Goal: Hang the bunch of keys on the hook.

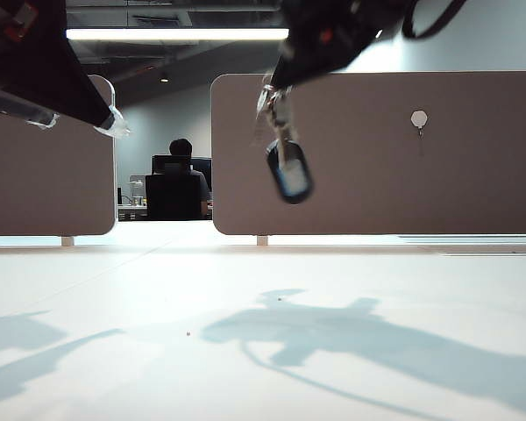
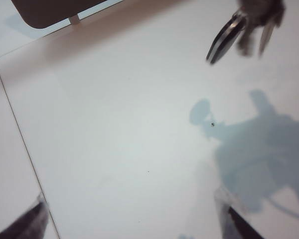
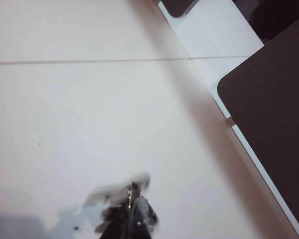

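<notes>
I am carrying the keys (image 1: 283,145) toward the hook (image 1: 419,119), and the thing to get right here is the swing. The fob (image 1: 290,173) is hanging tilted below my right gripper (image 1: 270,86), blurred in all three views, so I judge it is swaying; I would let it settle before closing in on the panel (image 1: 377,153). The hook is small, with a thin prong under a pale hexagon, well apart from the jaws and off to their far side along the panel, at about their height. I reckon the ring has to go above the prong tip and then come down over it, so I am wanting the ring clear below the jaws, not the fob leading.

The right jaws are clenched on the top of the bunch, high above the tabletop (image 1: 263,333), with the arm reaching in from above and the keys dangling straight beneath. In the right wrist view the keys (image 3: 120,195) are showing just beyond the fingertips.

My left gripper (image 2: 132,221) is idling with its jaws spread wide and nothing between them, raised over bare tabletop, well to the side of the keys (image 2: 245,27).
</notes>
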